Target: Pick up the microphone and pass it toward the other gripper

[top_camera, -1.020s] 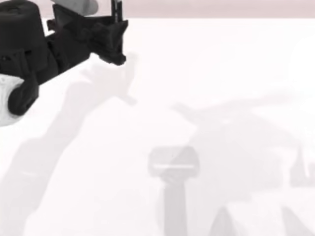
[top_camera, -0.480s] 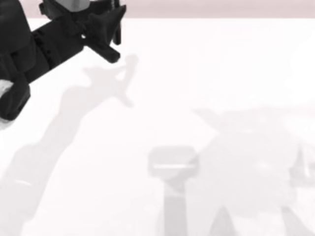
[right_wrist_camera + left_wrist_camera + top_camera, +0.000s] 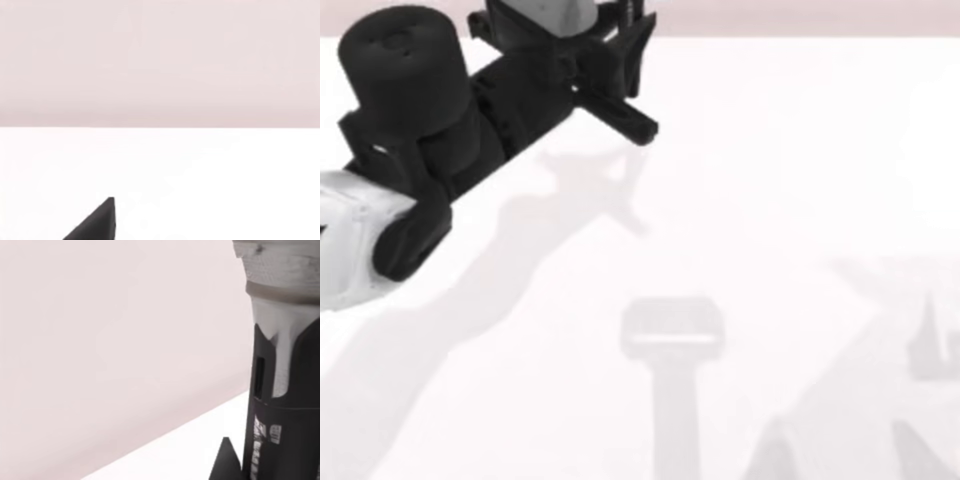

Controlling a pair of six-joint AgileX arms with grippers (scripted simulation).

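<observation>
Left gripper [image 3: 620, 70] clamps the microphone [image 3: 280, 365] (label unreadable) — right gripper [image 3: 95, 225]: grip unclear.

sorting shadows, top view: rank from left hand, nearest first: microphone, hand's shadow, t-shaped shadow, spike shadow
1. microphone, gripped in the left hand, top left
2. hand's shadow, close by
3. T-shaped shadow, centre
4. spike shadow, right edge
</observation>
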